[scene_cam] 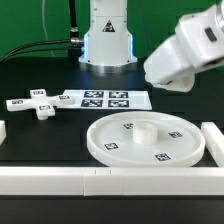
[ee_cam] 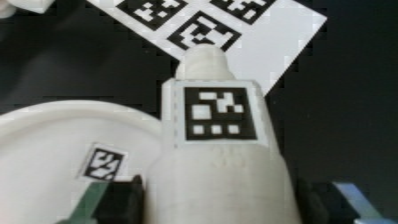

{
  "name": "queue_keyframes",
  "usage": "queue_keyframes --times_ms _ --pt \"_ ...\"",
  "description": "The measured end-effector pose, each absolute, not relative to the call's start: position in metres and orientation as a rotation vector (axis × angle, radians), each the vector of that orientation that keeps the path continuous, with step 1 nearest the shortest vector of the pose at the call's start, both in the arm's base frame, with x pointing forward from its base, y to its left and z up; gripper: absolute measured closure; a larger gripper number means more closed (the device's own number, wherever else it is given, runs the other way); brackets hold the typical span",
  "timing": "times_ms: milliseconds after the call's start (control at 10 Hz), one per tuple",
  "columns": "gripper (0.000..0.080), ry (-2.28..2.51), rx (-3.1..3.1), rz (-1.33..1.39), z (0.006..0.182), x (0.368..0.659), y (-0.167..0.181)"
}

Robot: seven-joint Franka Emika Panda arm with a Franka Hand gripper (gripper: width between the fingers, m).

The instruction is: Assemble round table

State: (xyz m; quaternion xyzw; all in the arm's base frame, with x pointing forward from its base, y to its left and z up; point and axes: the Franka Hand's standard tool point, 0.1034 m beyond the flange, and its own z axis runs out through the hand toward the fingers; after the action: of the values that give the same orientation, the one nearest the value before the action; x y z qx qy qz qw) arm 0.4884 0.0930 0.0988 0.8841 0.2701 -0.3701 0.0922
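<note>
1. Post [ee_cam: 222, 150]: a smooth white plastic cylinder with a narrower tip and a square tag, held aloft; the gripper [ee_cam: 222, 208] seems clamped on it, though its edges blur.
2. Disc [scene_cam: 108, 141]: round and rimmed, flat on the black table [scene_cam: 40, 135].
3. Cross-shaped piece [scene_cam: 35, 103] lies beside the marker board [scene_cam: 100, 98].

Black table [scene_cam: 50, 145] carries disc [scene_cam: 175, 136], cross piece [scene_cam: 35, 105], marker board [scene_cam: 105, 99], border bars [scene_cam: 60, 180].

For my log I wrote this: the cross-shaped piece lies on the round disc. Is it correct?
Not correct. The cross-shaped piece lies on the table, not on the round disc; it is apart from it, toward the exterior view's left. The exterior view shows this.
</note>
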Motion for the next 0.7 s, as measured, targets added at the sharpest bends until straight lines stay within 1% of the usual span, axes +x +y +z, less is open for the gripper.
queue_keyframes --times_ms 100,200,500,700 --pt "0.039 0.762 2.652 -1.047 0.105 0.489 0.089" --pt "0.039 0.792 2.705 -0.918 0.102 0.498 0.09" --pt "0.039 0.802 2.82 -0.596 0.105 0.505 0.086" --pt "0.039 0.6 2.901 -0.498 0.113 0.499 0.082"
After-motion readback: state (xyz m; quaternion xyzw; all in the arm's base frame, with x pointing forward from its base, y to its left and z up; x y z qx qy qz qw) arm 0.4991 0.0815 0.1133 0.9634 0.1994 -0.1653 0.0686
